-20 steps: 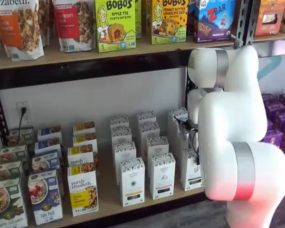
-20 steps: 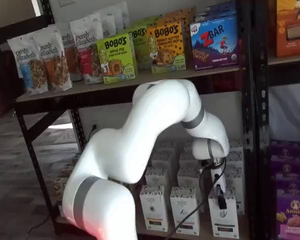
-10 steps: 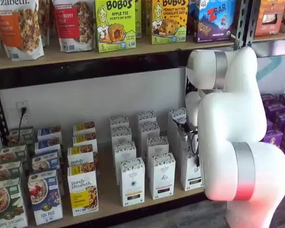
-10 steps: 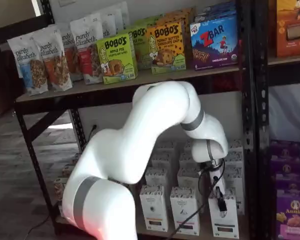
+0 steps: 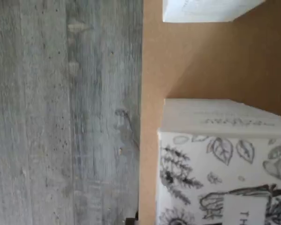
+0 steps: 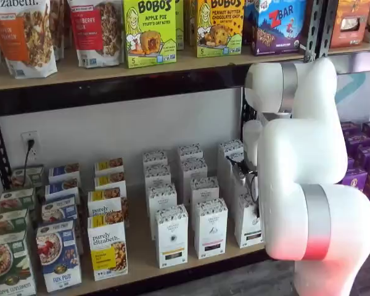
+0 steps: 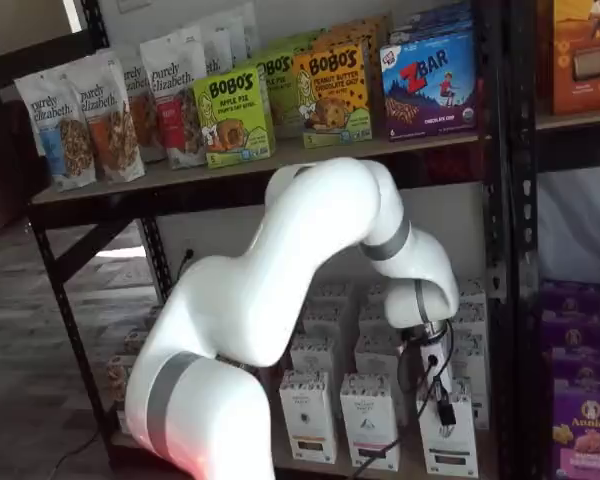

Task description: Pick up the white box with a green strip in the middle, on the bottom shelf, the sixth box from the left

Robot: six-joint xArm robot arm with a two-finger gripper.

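Note:
The white box point(image 6: 248, 225) with a speckled top and a dark strip label stands in the front row of the bottom shelf point(image 6: 140, 254), rightmost of three white cartons, partly behind my arm. It also shows in a shelf view point(image 7: 448, 445). My gripper point(image 7: 445, 410) hangs low beside this box, with only dark finger parts and a cable showing. It is mostly hidden behind the arm in the other shelf view point(image 6: 243, 168). No gap between the fingers can be made out. The wrist view shows a patterned carton top point(image 5: 225, 187) at the shelf board's edge point(image 5: 152, 70).
Two more white cartons point(image 6: 171, 235) point(image 6: 210, 227) stand left of the box, with more rows behind. Coloured granola boxes point(image 6: 108, 246) fill the shelf's left. A black rack post point(image 7: 500, 300) stands close on the right. Grey floor point(image 5: 61, 117) lies beyond the board's edge.
The gripper has moved slightly sideways beside the rightmost front carton, and the upper arm has shifted slightly. The boxes have not moved.

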